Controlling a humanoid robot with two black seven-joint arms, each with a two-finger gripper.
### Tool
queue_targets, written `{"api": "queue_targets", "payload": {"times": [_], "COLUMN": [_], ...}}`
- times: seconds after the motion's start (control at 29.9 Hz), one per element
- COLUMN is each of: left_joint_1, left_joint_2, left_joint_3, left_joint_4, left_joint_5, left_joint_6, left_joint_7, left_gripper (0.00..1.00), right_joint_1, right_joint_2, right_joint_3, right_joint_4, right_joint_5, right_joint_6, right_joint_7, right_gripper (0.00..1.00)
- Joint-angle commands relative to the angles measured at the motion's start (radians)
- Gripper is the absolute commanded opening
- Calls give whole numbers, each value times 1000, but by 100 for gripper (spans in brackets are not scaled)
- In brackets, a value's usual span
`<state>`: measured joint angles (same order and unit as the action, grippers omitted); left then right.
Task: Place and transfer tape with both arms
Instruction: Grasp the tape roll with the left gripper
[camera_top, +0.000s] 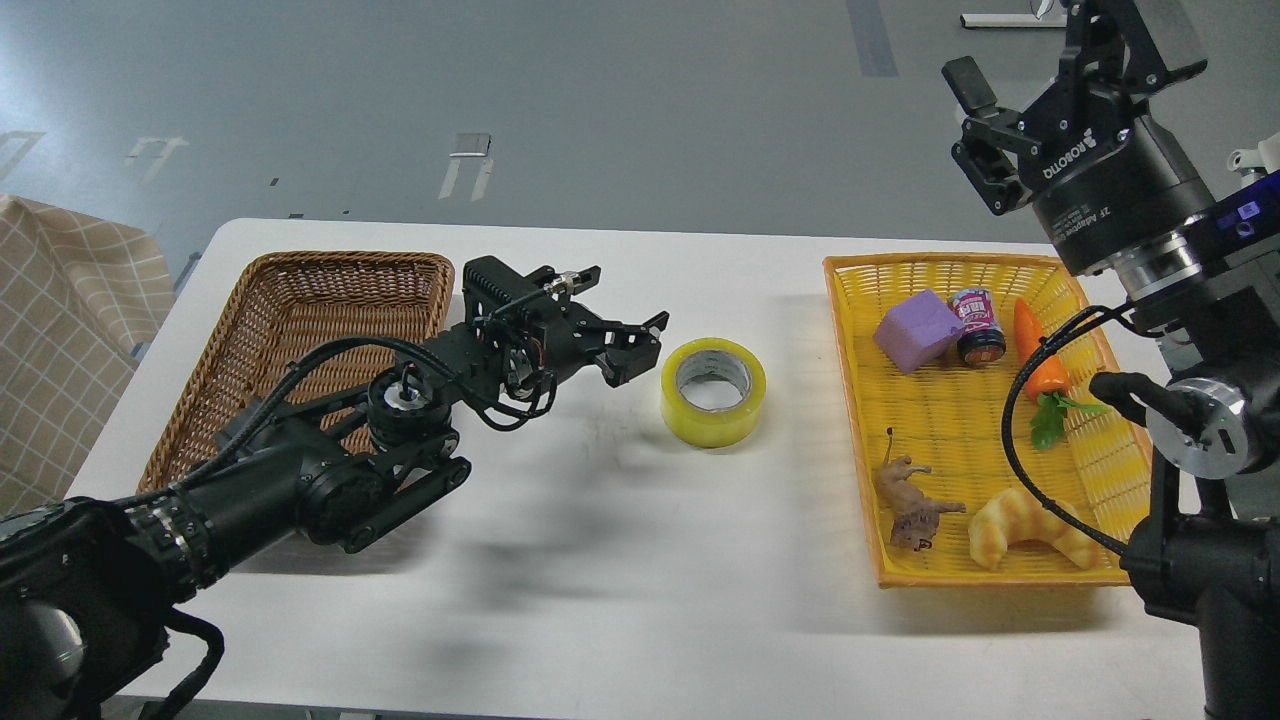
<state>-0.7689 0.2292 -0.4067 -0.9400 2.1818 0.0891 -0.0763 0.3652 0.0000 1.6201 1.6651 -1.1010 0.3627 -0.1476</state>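
Now the tape (712, 391) lies flat, core upward, near the middle of the white tabletop (620, 560), between the wicker basket (300, 300) on the left and the yellow basket (1000, 560) on the right. Just left of the roll, the left gripper (640, 350) reaches toward it, jaws spread and holding nothing. High at the far right, the right gripper (985, 130) hangs above the yellow basket's far edge, jaws spread wide and empty.
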Motion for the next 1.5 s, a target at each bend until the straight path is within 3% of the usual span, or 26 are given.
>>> {"api": "queue_targets", "payload": {"times": [0.0, 0.33, 0.6, 0.8, 1.07, 1.47], "left_joint_1": [-78, -104, -93, -128, -135, -144], "left_joint_2": [-27, -128, -140, -134, -153, -194], "left_joint_3": [86, 97, 95, 97, 130, 152], "left_joint_4": [23, 55, 99, 118, 202, 247], "left_joint_5": [-3, -85, -151, -243, -243, -249], "left_joint_6": [-2, -25, -97, -212, -216, -201], "left_joint_7": [7, -14, -16, -23, -97, -102], "left_gripper": [98, 98, 98, 98, 98, 97], "right_joint_1": [-9, -46, -68, -71, -84, -109], "right_joint_2": [0, 0, 0, 0, 0, 0], "right_joint_3": [0, 3, 7, 6, 3, 1], "right_joint_4": [-1, 7, 15, 13, 13, 15], "right_joint_5": [0, 0, 0, 0, -2, -2], "right_joint_6": [-1, -2, -2, -2, -2, -2], "right_joint_7": [-1, 0, 0, 0, -1, -4], "right_gripper": [100, 100, 100, 100, 100, 100]}}
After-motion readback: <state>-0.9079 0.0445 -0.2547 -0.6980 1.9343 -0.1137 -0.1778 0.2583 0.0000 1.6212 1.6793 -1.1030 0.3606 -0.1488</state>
